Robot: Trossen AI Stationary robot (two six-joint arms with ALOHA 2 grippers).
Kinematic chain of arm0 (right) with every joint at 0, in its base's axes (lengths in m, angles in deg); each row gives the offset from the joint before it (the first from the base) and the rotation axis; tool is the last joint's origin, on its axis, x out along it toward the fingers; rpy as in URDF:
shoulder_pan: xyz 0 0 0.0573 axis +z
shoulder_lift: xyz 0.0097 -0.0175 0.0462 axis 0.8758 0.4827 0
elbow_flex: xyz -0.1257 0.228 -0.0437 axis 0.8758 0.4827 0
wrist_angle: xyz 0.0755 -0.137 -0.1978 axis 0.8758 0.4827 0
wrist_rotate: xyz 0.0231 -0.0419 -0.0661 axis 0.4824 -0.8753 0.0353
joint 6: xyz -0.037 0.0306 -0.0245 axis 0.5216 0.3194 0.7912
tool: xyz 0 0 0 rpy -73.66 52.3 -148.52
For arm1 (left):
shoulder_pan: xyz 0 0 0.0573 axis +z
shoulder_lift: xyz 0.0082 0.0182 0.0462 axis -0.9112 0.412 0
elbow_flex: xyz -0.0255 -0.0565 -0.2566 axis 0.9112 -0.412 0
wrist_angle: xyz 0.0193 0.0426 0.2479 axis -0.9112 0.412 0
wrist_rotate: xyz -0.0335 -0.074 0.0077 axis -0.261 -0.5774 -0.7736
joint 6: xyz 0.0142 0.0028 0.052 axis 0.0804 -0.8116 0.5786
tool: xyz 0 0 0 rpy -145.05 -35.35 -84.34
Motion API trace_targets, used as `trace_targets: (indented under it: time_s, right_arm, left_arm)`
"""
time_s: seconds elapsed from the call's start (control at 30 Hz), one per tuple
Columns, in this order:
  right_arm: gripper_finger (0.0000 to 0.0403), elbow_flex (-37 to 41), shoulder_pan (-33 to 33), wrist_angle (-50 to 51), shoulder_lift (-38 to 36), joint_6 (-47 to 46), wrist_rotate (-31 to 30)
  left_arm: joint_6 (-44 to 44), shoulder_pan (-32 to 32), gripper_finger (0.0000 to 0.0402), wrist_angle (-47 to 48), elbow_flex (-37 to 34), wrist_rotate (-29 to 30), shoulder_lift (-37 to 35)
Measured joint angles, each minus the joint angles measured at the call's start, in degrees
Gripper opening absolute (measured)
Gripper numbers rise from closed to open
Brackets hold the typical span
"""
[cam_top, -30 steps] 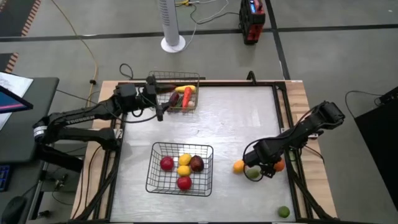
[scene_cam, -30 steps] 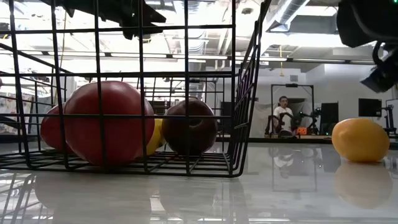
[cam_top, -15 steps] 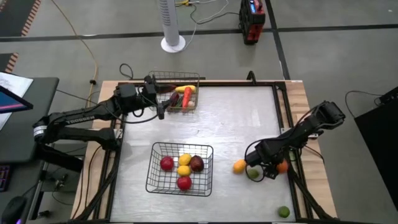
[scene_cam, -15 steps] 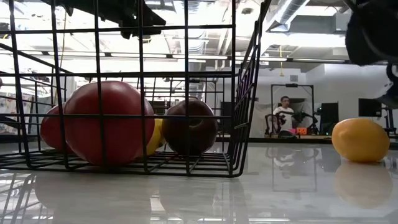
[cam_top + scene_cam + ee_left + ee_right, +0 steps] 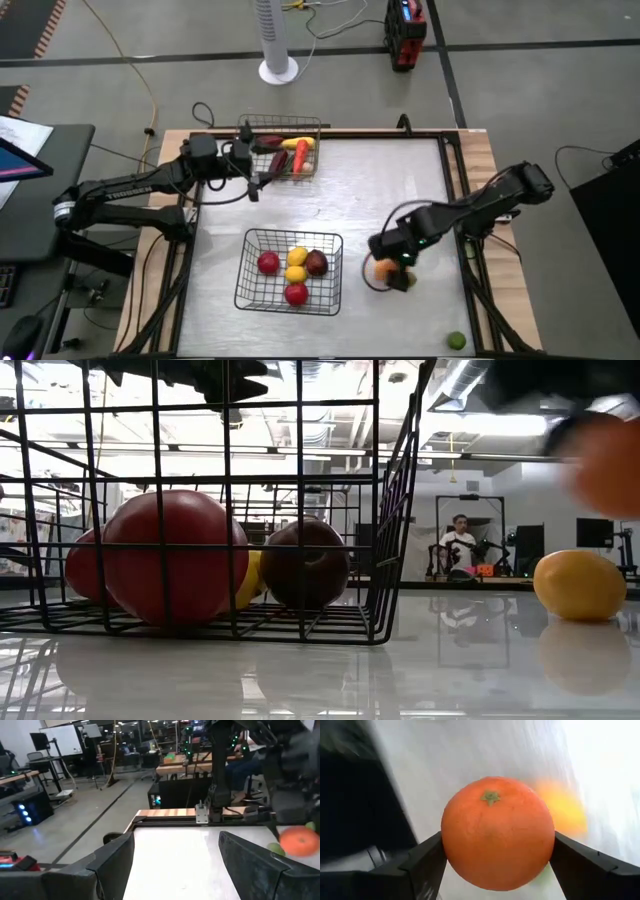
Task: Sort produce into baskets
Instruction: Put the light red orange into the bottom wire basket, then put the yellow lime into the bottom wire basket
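Right of front basket (image 5: 290,270), right pincer (image 5: 385,270) grips orange (image 5: 497,832); left pincer (image 5: 262,178) open.

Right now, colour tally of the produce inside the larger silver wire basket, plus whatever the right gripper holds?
In the larger silver wire basket:
red round fruit: 2
yellow round fruit: 2
dark red round fruit: 1
In the right gripper:
round orange: 1
Total: 6

Two wire baskets (image 5: 290,270), two arms (image 5: 130,187), several produce pieces (image 5: 296,294)
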Motion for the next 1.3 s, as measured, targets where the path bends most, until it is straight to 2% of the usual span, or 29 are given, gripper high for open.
trace_targets:
  time_s: [0.27,0.43,0.57,0.7,0.9,1.13,1.3]
  right_arm:
    - [0.0343,-3.0,-3.8,-23.8,0.1,9.5,-5.8]
    - [0.035,-3.0,-5.3,-30.9,0.1,16.0,-9.5]
    - [0.0374,-3.0,-6.3,-33.3,0.1,17.9,-9.5]
    - [0.0396,-3.0,-7.4,-32.8,0.1,18.8,-9.5]
    - [0.0394,-3.0,-8.0,-32.3,0.1,18.8,-9.4]
    - [0.0393,-2.5,-6.1,-8.7,0.9,12.6,-9.6]
    - [0.0391,0.8,-1.9,-4.0,5.3,8.4,-10.3]
  left_arm:
    - [-0.6,0.0,0.0279,0.0,0.0,1.2,0.0]
    - [-0.6,0.0,0.0279,0.0,0.0,1.6,0.0]
    - [-0.6,0.0,0.0279,0.0,0.0,1.6,0.0]
    - [-0.6,0.0,0.0279,0.0,0.0,1.6,0.0]
    - [-0.6,0.0,0.0279,0.1,0.0,1.6,0.0]
    - [-0.6,0.0,0.0279,0.5,0.0,1.6,0.0]
    - [-0.3,0.0,0.0279,0.5,0.0,3.1,0.0]
